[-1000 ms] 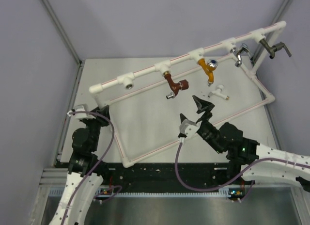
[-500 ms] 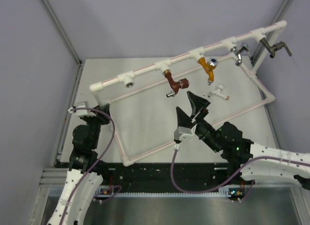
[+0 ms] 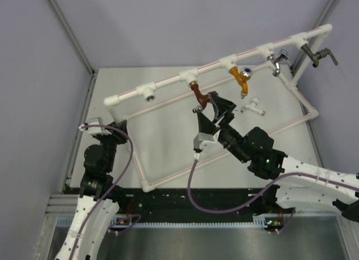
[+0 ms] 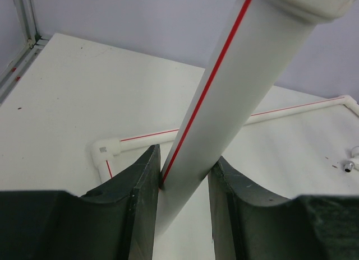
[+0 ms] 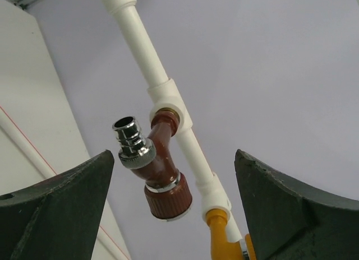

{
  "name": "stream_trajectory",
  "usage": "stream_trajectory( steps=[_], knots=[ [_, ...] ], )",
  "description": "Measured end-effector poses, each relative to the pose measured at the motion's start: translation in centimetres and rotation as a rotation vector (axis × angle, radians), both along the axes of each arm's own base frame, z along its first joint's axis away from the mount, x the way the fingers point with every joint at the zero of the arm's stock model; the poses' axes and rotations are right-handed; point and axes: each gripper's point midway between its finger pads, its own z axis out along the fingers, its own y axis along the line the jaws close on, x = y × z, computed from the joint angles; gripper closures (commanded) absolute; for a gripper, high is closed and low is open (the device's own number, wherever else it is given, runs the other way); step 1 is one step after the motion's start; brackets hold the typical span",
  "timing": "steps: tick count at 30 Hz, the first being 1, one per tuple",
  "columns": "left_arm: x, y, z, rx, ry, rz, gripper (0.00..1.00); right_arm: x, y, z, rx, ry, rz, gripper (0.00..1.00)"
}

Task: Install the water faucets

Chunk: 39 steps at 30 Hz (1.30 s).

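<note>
The left fingers (image 4: pixel 137 215) are clamped on a slanting leg of the white plastic pipe frame with thin red stripes (image 4: pixel 224 103), high up, just below the left end of the top rail, one pad on each side of the tube. This looks like a bracing hold to steady the frame.

The right fingers (image 5: pixel 61 209) stand wide apart and hold nothing. They are raised above the pale counter (image 3: pixel 162 137) and point up at the reddish-brown metal faucet with a silver tip (image 5: pixel 162 181). That faucet hangs from a tee socket on the frame's top rail with its silver end turned toward the wrist camera. It sits in the gap between the fingers, and neither appears to touch it.

The step in hand seems to be taking hold of this faucet to screw it home. The next move would call for easing forward, shutting squarely on its brown body, then turning about the thread's axis without dragging the rail sideways.

Just beyond, a small white faucet (image 3: pixel 252 107) lies loose on the counter inside the frame.

There is no true container here, and the rail's sockets hold the faucets. The leftmost socket (image 3: pixel 148 96) is empty, probably meant for the white one. Further right hang a yellow faucet (image 3: pixel 241 80), a silver faucet (image 3: pixel 276 63) and a dark grey faucet (image 3: pixel 317 54).
</note>
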Motion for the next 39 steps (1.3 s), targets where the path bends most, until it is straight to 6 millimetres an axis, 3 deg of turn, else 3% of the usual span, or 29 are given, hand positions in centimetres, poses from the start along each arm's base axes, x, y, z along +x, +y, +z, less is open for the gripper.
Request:
stream_trajectory(
  steps=[4,7,8,11,16,18,22,28,30,34,35,36,39],
  knots=[
    [0.0,0.0,0.0,0.0,0.0,-0.001,1.0,1.2,1.0,-1.7,-0.056,0.022,-0.017,0.12],
    [0.0,0.0,0.0,0.001,0.0,-0.002,1.0,1.7,1.4,-2.6,-0.087,0.035,-0.024,0.19],
    [0.0,-0.1,0.0,0.001,0.0,-0.003,1.0,1.9,1.4,-2.8,-0.086,0.04,-0.027,0.26],
    [0.0,-0.1,0.0,0.001,0.0,-0.003,1.0,2.7,1.4,-3.1,-0.066,0.059,-0.047,0.61],
    [0.0,0.0,0.0,0.0,-0.002,-0.003,1.0,4.0,1.2,-2.1,0.109,0.113,-0.064,0.86],
    [0.0,0.0,0.0,-0.001,-0.002,0.0,1.0,4.2,1.4,-1.9,0.204,0.164,-0.05,1.0],
    [0.0,0.1,0.0,-0.001,-0.002,0.002,1.0,4.3,1.6,-1.8,0.496,0.35,-0.002,1.0],
    [0.0,0.0,0.0,-0.001,-0.002,-0.004,1.0,4.2,1.6,-2.1,1.2,0.772,0.15,1.0],
    [0.0,-0.1,0.0,0.0,-0.002,-0.008,1.0,4.1,1.6,-2.1,1.506,0.943,0.245,0.96],
    [0.0,0.0,0.0,-0.001,-0.004,-0.002,1.0,4.5,1.9,-1.9,1.894,1.125,0.388,0.61],
    [0.0,0.0,0.0,-0.002,-0.004,0.0,1.0,4.6,2.0,-1.8,1.944,1.141,0.417,0.49],
    [0.1,0.1,0.0,-0.003,-0.004,0.001,1.0,4.6,2.1,-1.6,1.991,1.157,0.457,0.03],
    [-0.1,-0.2,0.0,0.0,-0.006,-0.016,1.0,4.8,2.0,-0.6,2.07,1.168,0.569,0.01]
  ],
)
